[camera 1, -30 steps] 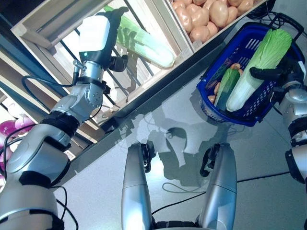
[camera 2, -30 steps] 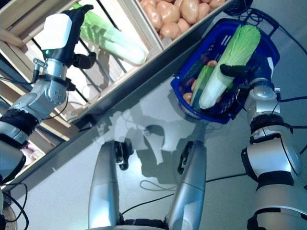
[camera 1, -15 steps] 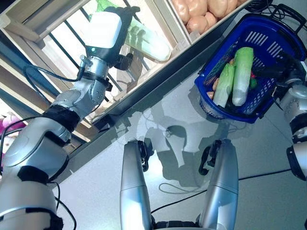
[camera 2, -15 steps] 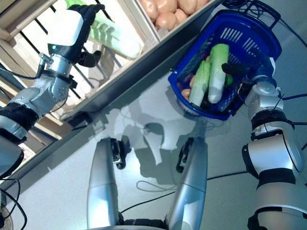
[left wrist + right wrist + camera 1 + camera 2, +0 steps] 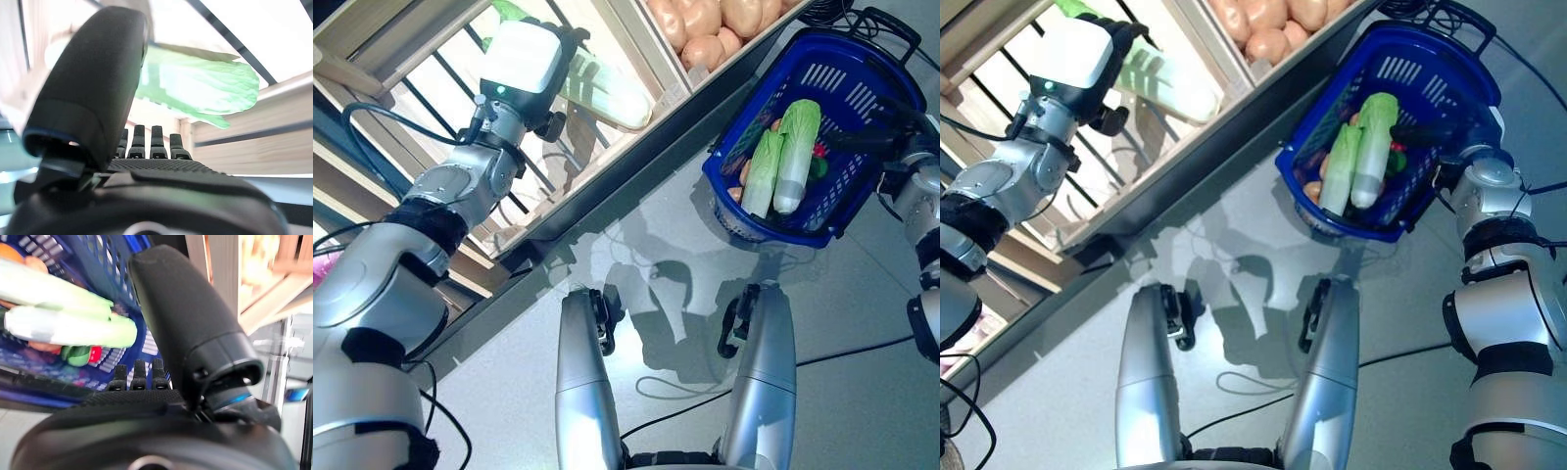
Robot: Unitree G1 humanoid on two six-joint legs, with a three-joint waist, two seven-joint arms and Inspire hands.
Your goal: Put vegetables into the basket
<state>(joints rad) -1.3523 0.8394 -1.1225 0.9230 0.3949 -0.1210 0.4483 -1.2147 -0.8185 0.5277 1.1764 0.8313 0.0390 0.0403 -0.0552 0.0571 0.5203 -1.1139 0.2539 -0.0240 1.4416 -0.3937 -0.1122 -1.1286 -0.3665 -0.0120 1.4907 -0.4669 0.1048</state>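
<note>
Left hand (image 5: 540,54) open at the far-left crate, not curled round the cabbage (image 5: 607,90); right hand (image 5: 886,139) open beside the blue basket (image 5: 803,225).

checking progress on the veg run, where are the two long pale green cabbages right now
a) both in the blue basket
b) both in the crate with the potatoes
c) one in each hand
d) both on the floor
a: the two cabbages lie side by side inside the blue basket, with neither hand closed around them.
</note>
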